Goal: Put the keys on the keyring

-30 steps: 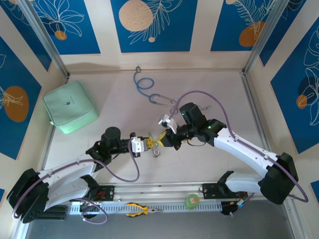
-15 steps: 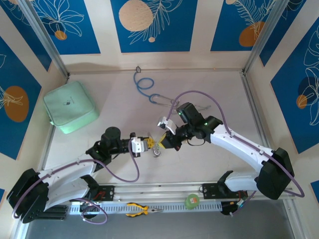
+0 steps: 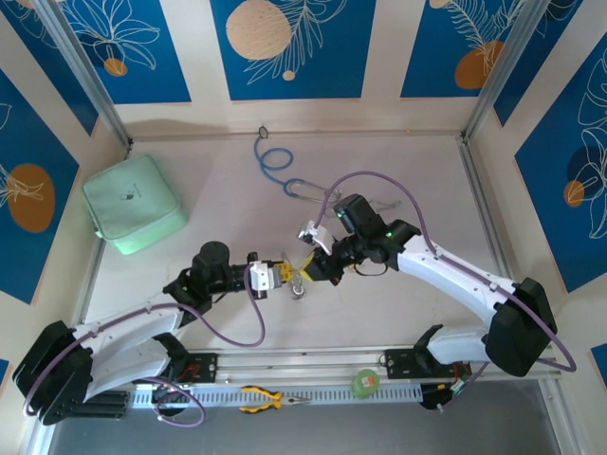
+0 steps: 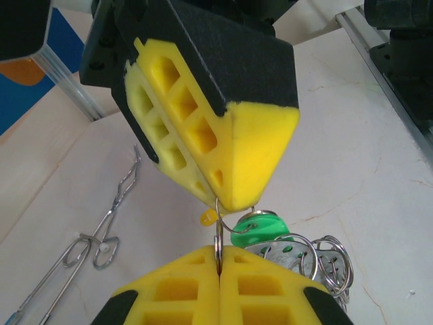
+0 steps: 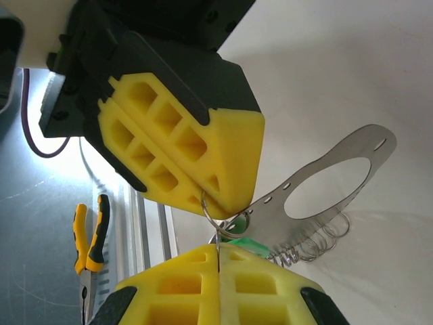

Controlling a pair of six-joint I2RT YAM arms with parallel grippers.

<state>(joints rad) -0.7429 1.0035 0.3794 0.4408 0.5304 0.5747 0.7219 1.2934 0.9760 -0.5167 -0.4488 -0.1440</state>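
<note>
Above the table's middle my two grippers meet tip to tip. My left gripper is shut on a small split ring of the keyring. The right gripper is shut on another ring linked to that one. The keyring's silvery oval plate and its row of small rings hang below them. The green-headed key hangs threaded on the ring wire. A bit of the yellow key head peeks out behind the ring. In the top view the keyring dangles between the left gripper and the right gripper.
A blue-tubed stethoscope lies at the back; its metal ear tubes are on the table past the grippers. A pale green bag sits at the left. Yellow-handled pliers and a round green disc rest on the front rail.
My right arm has lowered its gripper a little. The left arm has stayed still and both grips hold.
</note>
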